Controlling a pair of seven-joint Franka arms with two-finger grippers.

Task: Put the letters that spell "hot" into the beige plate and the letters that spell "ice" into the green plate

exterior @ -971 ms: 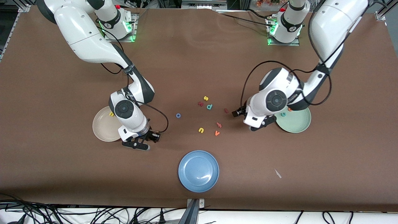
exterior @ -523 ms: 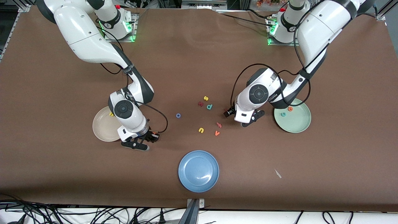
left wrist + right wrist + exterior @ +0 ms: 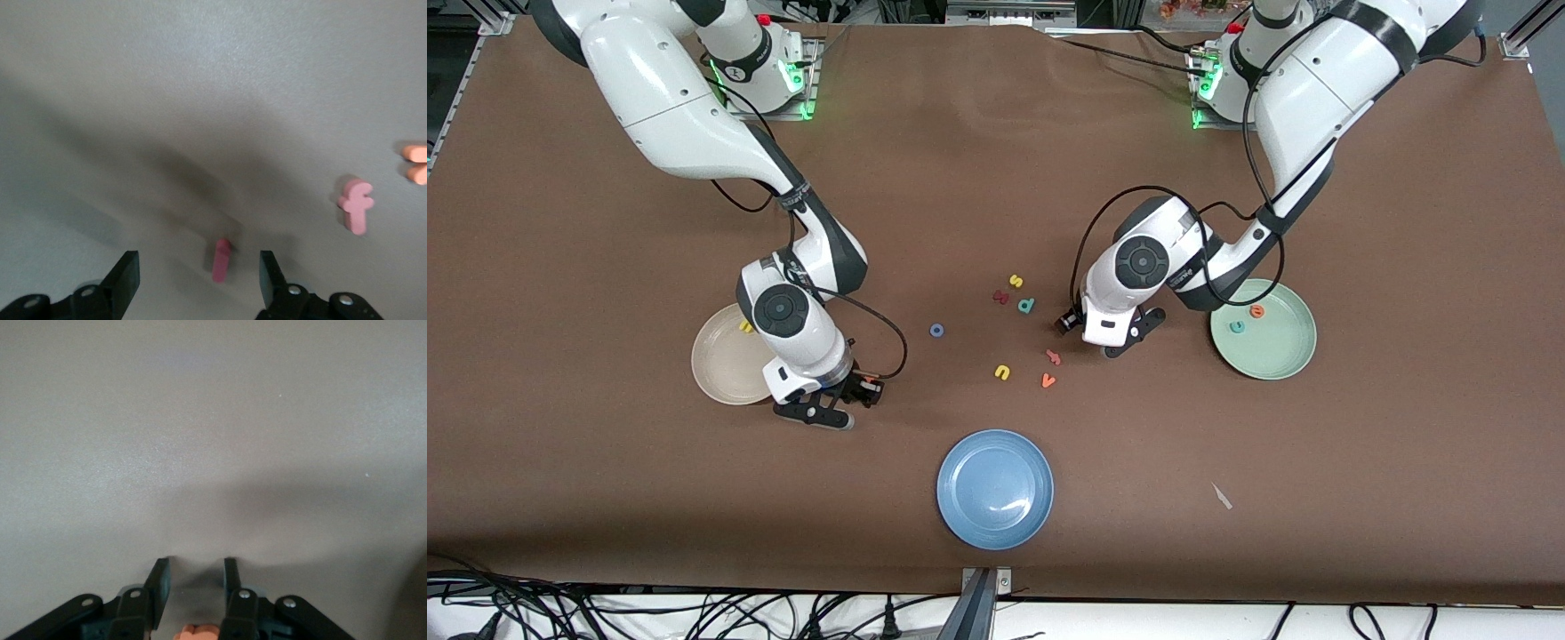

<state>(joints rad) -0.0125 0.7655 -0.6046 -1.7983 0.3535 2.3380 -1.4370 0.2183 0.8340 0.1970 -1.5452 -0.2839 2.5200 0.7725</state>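
The round pale-green plate [image 3: 1283, 354] carries a teal "c" [image 3: 1237, 326] and an orange "e" [image 3: 1256, 311], and the round cream-beige plate [image 3: 720, 366] a yellow "h" [image 3: 745, 326]. The left gripper [image 3: 199, 280] hangs over the table near the green plate, its jaws spread either side of the small dark red bar "i" [image 3: 221, 261]. The right gripper [image 3: 193, 585], jaws narrowly apart beside the beige plate, is open over an orange piece [image 3: 195, 631], mostly hidden.

A round cream-beige plate [image 3: 725, 360] holds a small yellow "h" [image 3: 745, 327] near its rim. A pale green plate [image 3: 1276, 351], toward the left arm's end of the table, holds a teal "c" [image 3: 1237, 327] and an orange "e" [image 3: 1256, 311]. Between the plates lie a blue ring "o" [image 3: 937, 331] and a dark red bar "i" [image 3: 221, 260].
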